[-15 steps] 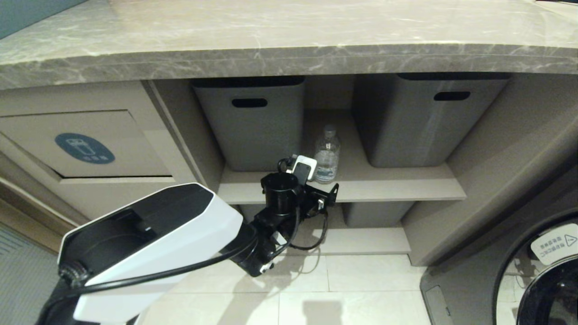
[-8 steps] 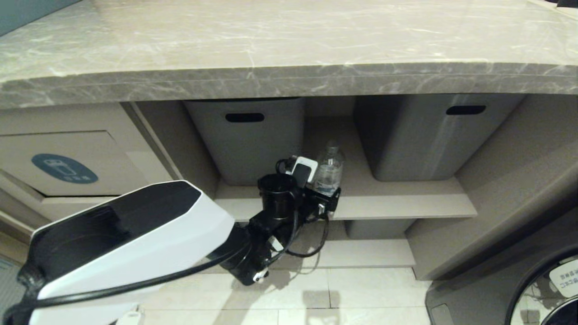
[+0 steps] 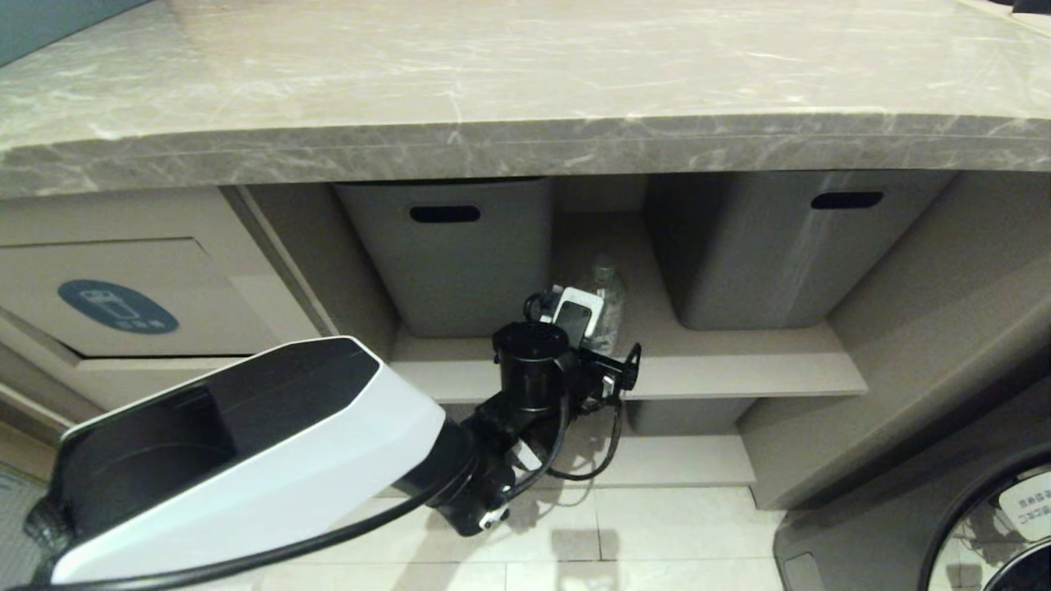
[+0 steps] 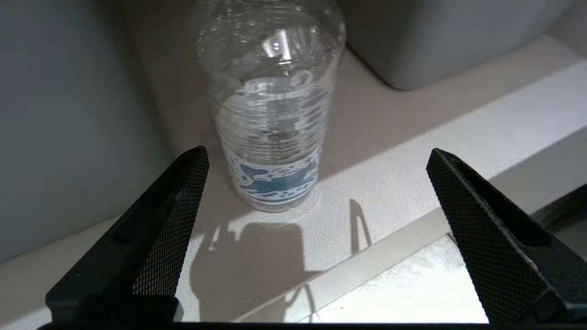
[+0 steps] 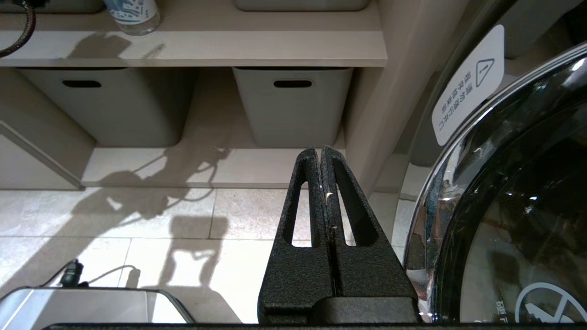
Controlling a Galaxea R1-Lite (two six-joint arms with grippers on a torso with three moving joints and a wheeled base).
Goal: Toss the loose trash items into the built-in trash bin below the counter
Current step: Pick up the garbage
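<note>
The desk (image 3: 525, 90) is spanning the whole scene, and the bin flap (image 3: 123, 300), marked by its blue sticker, is sitting under it at the far left, well apart from the work. Beneath the desk, a shelf (image 3: 739, 373) is carrying two grey tubs (image 3: 447, 246), and the bottle (image 4: 275, 114) is standing upright in the gap between them, near the shelf's front edge. The left gripper (image 4: 316, 183) is being held just in front of the bottle, fingers (image 4: 174, 215) spread as wide as they go and holding nothing; the bottle is lying off centre, closer to one finger than the other. The step in hand is judged to be the approach for the grasp. To do it well, the gripper is best being shifted sideways until the bottle is centred, then pushed in level so both fingers are passing around the ribbed body above the label, clear of the tub walls. Closing is best being done gently, since thin clear plastic is likely to buckle or slip, and an early nudge could tip it backward. The right gripper (image 5: 323, 158) is parked well above the floor, fingers pressed together and empty. No paper wad is being seen.
</note>
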